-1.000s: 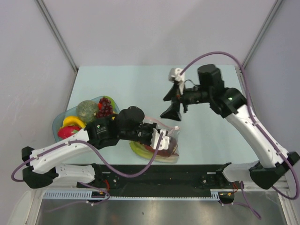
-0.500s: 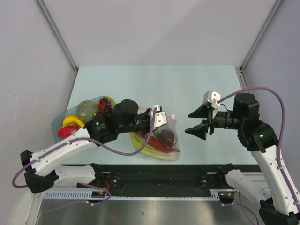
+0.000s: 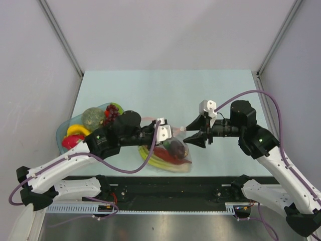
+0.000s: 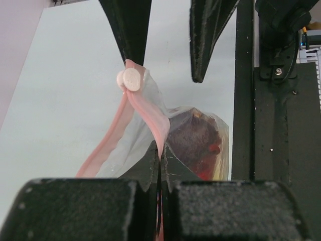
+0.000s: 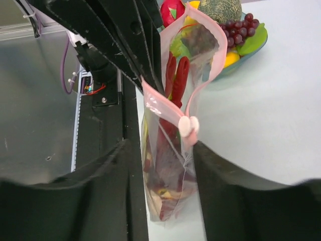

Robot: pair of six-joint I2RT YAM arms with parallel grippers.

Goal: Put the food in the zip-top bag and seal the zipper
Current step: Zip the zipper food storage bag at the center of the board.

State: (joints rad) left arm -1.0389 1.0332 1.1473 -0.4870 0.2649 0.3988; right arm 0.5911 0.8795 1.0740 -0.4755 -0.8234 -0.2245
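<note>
Now right jaws nearer, open, at zipper (image 4: 150,114)

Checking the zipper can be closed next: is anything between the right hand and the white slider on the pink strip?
Nothing visible does. The right hand is open, with the white slider of the zipper straight ahead of its open fingers. The left hand pinches the strip farther along, clear of that path.

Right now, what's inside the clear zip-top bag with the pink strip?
Through the crinkly clear plastic bag: a long red toy piece, a dark red lumpy piece, a pale yellow-green stalk. Whatever lies beneath or behind these is covered; can't tell.
</note>
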